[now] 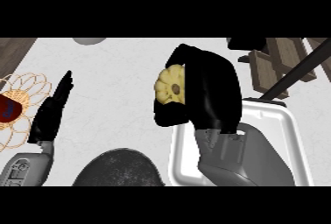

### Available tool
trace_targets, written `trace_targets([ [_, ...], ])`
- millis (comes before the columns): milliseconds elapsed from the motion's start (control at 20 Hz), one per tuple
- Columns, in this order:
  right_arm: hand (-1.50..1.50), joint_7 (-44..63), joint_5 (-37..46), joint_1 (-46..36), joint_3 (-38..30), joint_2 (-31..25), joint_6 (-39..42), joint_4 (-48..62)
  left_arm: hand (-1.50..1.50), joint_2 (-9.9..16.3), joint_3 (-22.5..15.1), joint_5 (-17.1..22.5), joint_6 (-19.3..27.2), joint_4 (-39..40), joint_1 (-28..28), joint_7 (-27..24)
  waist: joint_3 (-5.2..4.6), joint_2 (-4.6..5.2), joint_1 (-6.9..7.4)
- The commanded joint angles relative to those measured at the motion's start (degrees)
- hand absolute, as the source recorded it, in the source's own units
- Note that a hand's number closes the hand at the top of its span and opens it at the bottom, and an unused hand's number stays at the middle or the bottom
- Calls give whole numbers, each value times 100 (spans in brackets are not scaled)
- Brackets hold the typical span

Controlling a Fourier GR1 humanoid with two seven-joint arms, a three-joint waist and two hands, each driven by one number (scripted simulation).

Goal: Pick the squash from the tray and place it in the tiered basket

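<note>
My right hand [205, 87] is curled round a pale yellow, ribbed squash [170, 86], which shows at the hand's left side, raised above the counter. Below and to the right lies the white tray [284, 127], partly hidden by my right forearm. A basket [26, 89] made of thin gold wire sits at the far left edge with a dark red and blue object [8, 107] inside it. My left hand [53, 109] stands open beside the basket, fingers straight and pointing up.
A dark round pan-like object [119, 168] lies at the bottom centre. A grey round object [89, 40] peeks in at the top. The tiered basket, with wooden slats and a black bar [294, 70], stands at the top right. The white marbled counter [116, 87] stretches between squash and wire basket.
</note>
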Motion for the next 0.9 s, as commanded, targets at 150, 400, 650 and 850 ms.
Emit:
trace_targets([
  [150,150,747,236,-2587,-1437,56,280,838,0,51,71,11,-44,-39,38,41,4,-27,-161],
  [400,150,254,350,-3404,-1777,-837,1128,1619,0,50,197,84,-47,-3,158,9,5,-32,-266],
  [650,150,-279,-139,-4150,-2570,-1175,1283,2749,0,213,284,77,-142,-193,169,78,12,-13,-201],
  [850,150,-620,-211,-4442,-2913,-1176,754,3334,0,-55,105,-89,-3,-186,152,101,12,5,-215],
])
